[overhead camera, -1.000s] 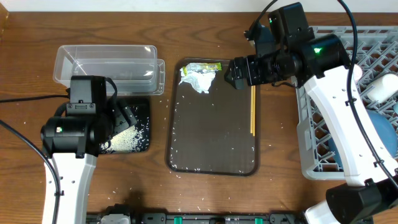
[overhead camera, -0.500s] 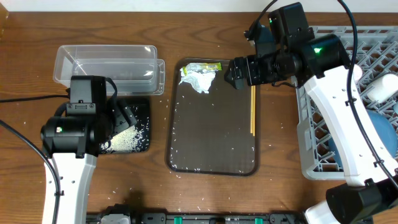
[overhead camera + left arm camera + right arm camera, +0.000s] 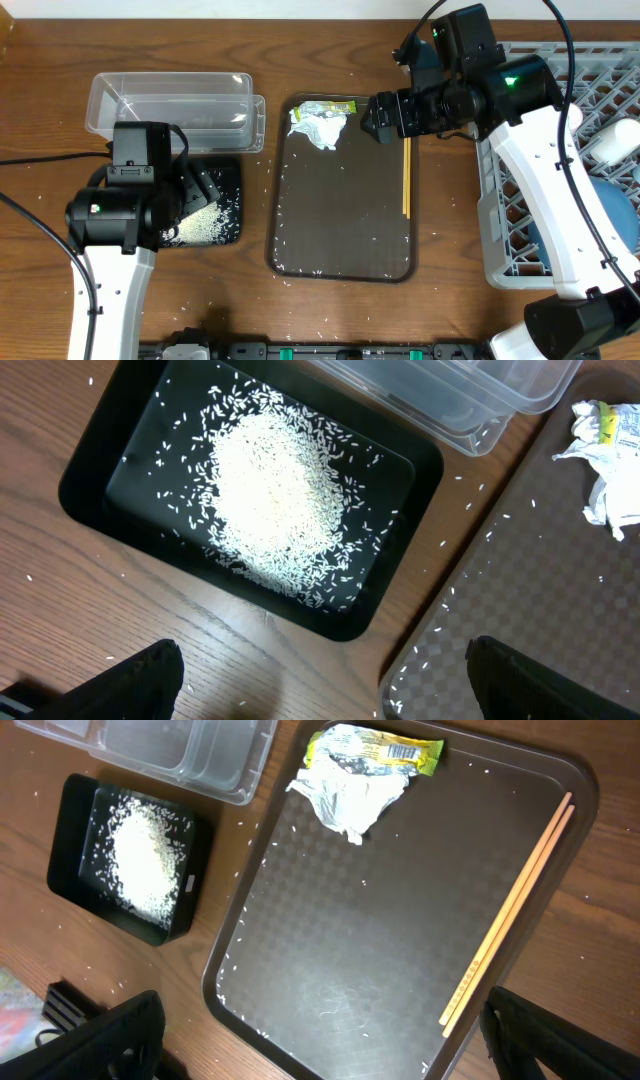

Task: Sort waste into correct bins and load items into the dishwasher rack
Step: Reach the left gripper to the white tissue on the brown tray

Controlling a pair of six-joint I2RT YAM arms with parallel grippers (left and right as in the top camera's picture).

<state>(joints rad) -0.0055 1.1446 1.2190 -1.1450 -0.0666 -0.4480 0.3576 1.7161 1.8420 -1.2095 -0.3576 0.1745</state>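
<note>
While left gripper [image 3: 325, 690] and right gripper [image 3: 330, 1040] gape empty, two chopsticks [image 3: 510, 905], one tissue [image 3: 350, 795], one wrapper [image 3: 375, 745] lie on one tray [image 3: 360, 950].

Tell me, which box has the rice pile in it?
The shallow black tray, with a heap of white rice; the clear tub beside it shows no pile.

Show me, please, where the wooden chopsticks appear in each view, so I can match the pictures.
Overhead: chopsticks along the brown tray's right edge.
Left wrist: not in it.
Right wrist: chopsticks slanting across the right side, on the tray.
Shared landmark: the crumpled tissue at one end of the tray, in all three.
</note>
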